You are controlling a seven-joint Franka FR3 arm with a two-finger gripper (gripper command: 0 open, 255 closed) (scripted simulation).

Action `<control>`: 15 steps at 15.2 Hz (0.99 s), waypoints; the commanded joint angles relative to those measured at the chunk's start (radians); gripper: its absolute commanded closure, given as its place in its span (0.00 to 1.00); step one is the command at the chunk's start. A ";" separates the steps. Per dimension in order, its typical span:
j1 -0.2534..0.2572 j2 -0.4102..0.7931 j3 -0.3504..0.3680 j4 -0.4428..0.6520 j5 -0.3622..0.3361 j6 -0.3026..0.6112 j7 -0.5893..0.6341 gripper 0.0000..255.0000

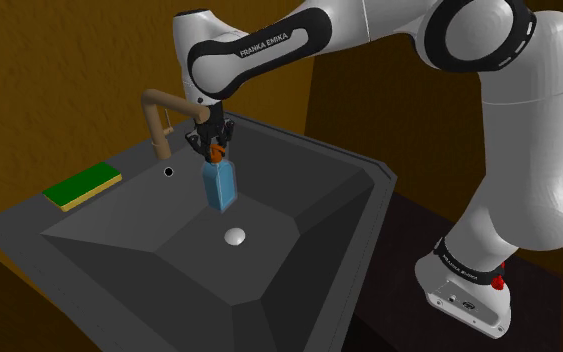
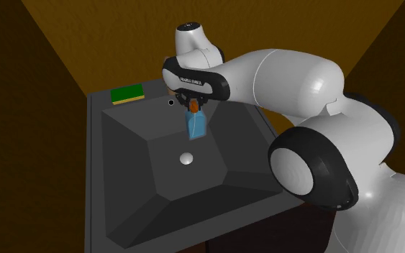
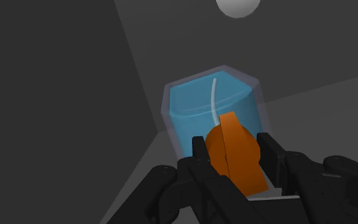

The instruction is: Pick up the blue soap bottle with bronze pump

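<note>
A clear blue soap bottle (image 1: 220, 188) with an orange-brown pump (image 1: 214, 153) stands upright over the back slope of the dark sink (image 1: 309, 225). My gripper (image 1: 216, 148) comes down from above and is shut on the pump. In the wrist view the fingers (image 3: 199, 151) clasp the pump (image 3: 225, 135) from both sides, with the blue body (image 3: 196, 108) below them. In the second exterior view the bottle (image 2: 196, 124) hangs under the gripper (image 2: 193, 107). Whether its base touches the sink wall I cannot tell.
A bronze faucet (image 1: 158, 108) rises at the sink's back rim, close to the gripper on the shoulder view's left. A green and yellow sponge (image 1: 82, 184) lies on the counter further left. The round drain (image 1: 235, 236) sits at the basin's bottom.
</note>
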 commanded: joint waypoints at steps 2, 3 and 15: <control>0.002 0.003 0.001 0.000 0.000 -0.001 0.001 1.00; 0.002 -0.001 0.002 0.007 0.002 -0.012 0.000 1.00; 0.005 -0.037 0.009 0.115 0.016 -0.154 -0.011 1.00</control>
